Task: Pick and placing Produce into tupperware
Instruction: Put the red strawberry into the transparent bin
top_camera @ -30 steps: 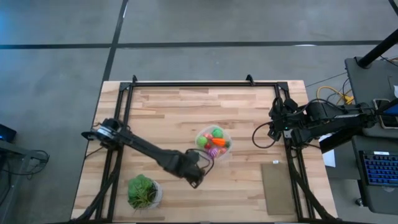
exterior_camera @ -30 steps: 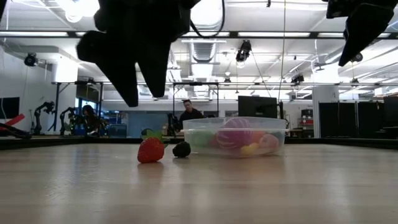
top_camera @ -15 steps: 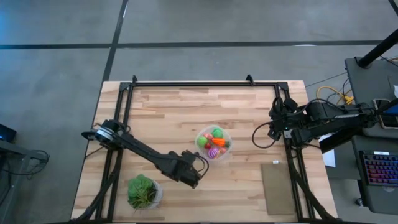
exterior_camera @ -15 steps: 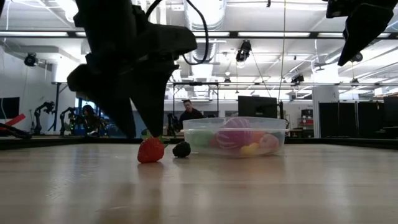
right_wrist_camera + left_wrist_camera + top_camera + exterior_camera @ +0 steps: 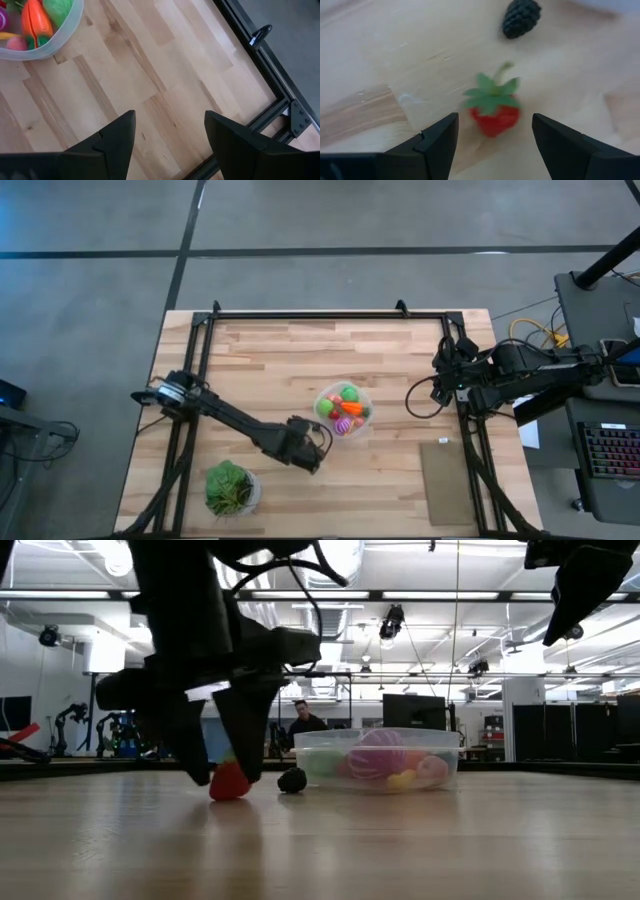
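The wooden counter [image 5: 300,360] spreads under both my arms, the widest thing here. My left arm reaches across it from its mount toward the near middle, and my left fingers [image 5: 222,755] are down at the counter surface, parted about halfway with nothing gripped between them. My right arm is folded back at the far right edge of the counter, its right fingers [image 5: 167,135] hanging over bare wood near the metal frame rail, parted about halfway and holding nothing. The leafy plant in its white pot [image 5: 231,489] stands near my left arm, off to the side of my left fingers and apart from them. The tupperware [image 5: 344,409] sits just beyond my left fingers, toward the right arm's side; it already holds several of the produce pieces: a green one [image 5: 349,393], an orange carrot [image 5: 351,409] and a striped purple ball [image 5: 342,424], with other small pieces packed round them. A red strawberry [image 5: 493,106] with green leaves lies on the counter squarely between my two left fingers, a little ahead of their tips and not touched by either in the wrist view. A small dark berry [image 5: 520,17] lies farther out past the strawberry, between it and the tupperware.
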Motion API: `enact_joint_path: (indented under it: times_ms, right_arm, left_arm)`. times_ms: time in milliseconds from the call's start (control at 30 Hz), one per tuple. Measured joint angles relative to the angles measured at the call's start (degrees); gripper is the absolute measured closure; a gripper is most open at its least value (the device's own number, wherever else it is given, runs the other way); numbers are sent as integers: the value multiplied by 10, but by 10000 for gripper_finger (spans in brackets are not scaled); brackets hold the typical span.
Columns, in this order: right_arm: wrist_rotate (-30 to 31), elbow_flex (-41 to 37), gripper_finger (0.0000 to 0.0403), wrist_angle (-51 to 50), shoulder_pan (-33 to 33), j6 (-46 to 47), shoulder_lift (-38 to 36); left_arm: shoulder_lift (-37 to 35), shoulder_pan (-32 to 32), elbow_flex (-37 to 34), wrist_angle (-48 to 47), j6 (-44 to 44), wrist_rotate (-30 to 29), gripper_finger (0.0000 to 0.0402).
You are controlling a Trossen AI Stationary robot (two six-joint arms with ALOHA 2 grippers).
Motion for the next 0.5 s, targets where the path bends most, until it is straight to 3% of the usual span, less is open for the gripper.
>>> enact_joint_path:
  times_ms: [500]
  right_arm:
    - [0,0,172,0,0,3,0]
  left_arm:
    - [0,33,1,16,4,53,162]
